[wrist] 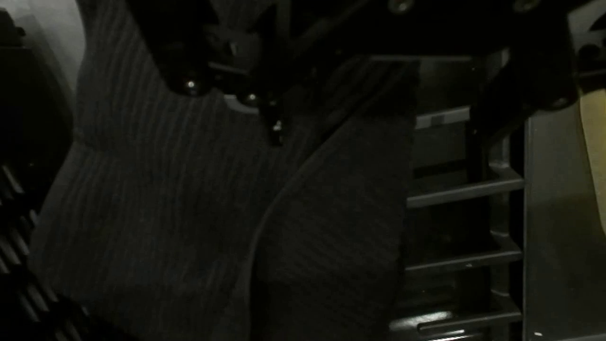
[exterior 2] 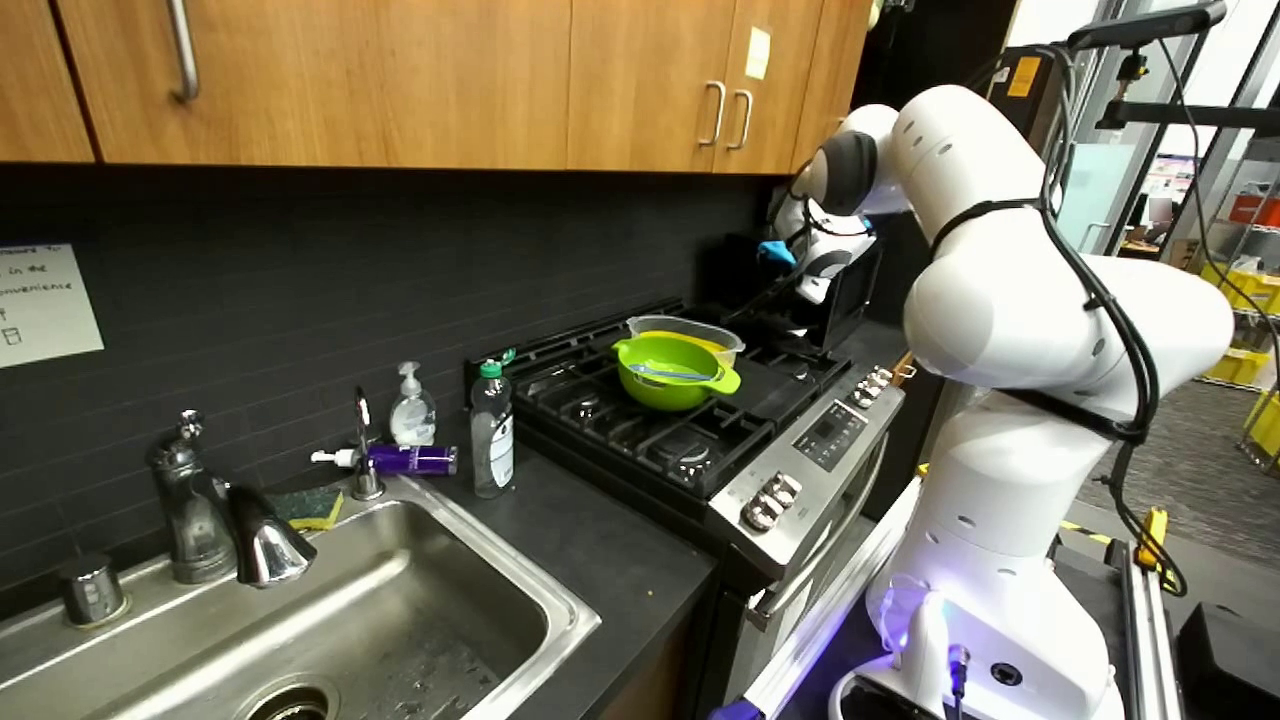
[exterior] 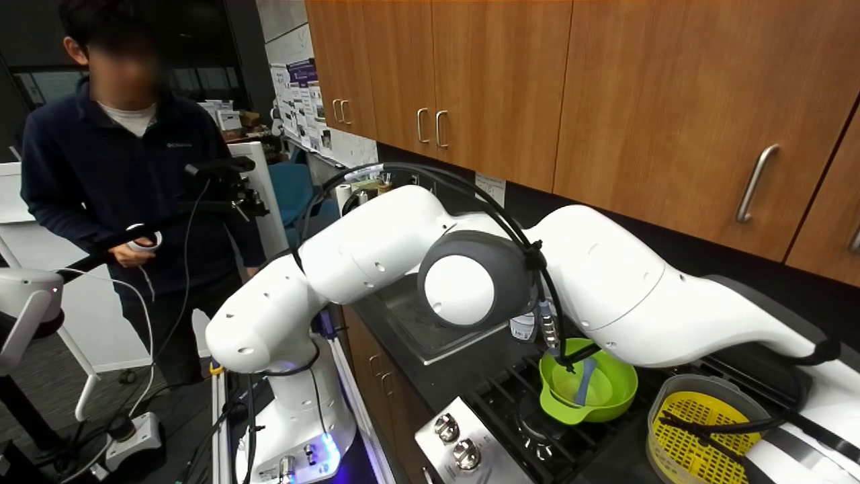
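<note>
My gripper (wrist: 378, 140) comes in from the top of the dark wrist view, its two fingers wide apart and nothing between them. Beyond them a dark ribbed cloth (wrist: 165, 203) lies over the stove, one edge folded across it; whether the fingers touch it I cannot tell. Burner grates (wrist: 466, 192) show on its right. In both exterior views a green bowl (exterior: 621, 390) holding a blue-grey utensil (exterior: 586, 382) sits on the stove. Beside it stands a clear grey tub (exterior: 725, 390) with a yellow perforated insert (exterior: 705, 430). The fingers cannot be made out in the first exterior view, but in the second they show above the stove.
Wooden cabinets (exterior 2: 400, 80) hang above the stove (exterior 2: 690, 440), which has knobs along its front. A sink (exterior 2: 420, 600), a faucet (exterior 2: 195, 510), a dish soap bottle (exterior 2: 492, 430) and a purple bottle (exterior 2: 410, 460) are beside it. A person (exterior: 127, 154) stands behind the arm.
</note>
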Motion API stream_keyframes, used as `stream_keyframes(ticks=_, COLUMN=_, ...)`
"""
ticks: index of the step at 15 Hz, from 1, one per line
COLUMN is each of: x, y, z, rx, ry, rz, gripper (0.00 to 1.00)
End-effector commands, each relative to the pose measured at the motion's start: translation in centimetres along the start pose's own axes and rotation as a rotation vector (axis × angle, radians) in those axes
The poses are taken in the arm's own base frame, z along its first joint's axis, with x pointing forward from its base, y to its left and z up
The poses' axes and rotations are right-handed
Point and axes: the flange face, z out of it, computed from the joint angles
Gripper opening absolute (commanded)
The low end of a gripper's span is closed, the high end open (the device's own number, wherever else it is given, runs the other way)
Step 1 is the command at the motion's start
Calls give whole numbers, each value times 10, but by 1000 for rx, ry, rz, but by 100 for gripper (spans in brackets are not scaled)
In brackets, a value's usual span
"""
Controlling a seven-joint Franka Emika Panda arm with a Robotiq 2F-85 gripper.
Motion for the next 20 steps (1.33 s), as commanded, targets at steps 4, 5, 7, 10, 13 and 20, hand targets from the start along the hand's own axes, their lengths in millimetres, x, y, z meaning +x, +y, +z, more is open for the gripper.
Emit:
stream_keyframes(ticks=4, x=-1, y=7, z=13, rx=-64, ry=17, rz=24, gripper=100)
stream_keyframes(ticks=5, x=2, y=6, z=16, rx=-68, ry=19, rz=30, gripper=100)
stream_keyframes(ticks=7, x=11, y=3, z=21, rx=-77, ry=28, rz=47, gripper=100)
stream_keyframes(ticks=10, x=24, y=1, z=30, rx=-91, ry=40, rz=58, gripper=100)
stream_keyframes(ticks=13, x=31, y=0, z=37, rx=-102, ry=43, rz=59, gripper=100)
stream_keyframes(ticks=20, x=28, y=-5, z=38, rx=-95, ry=29, rz=46, gripper=52)
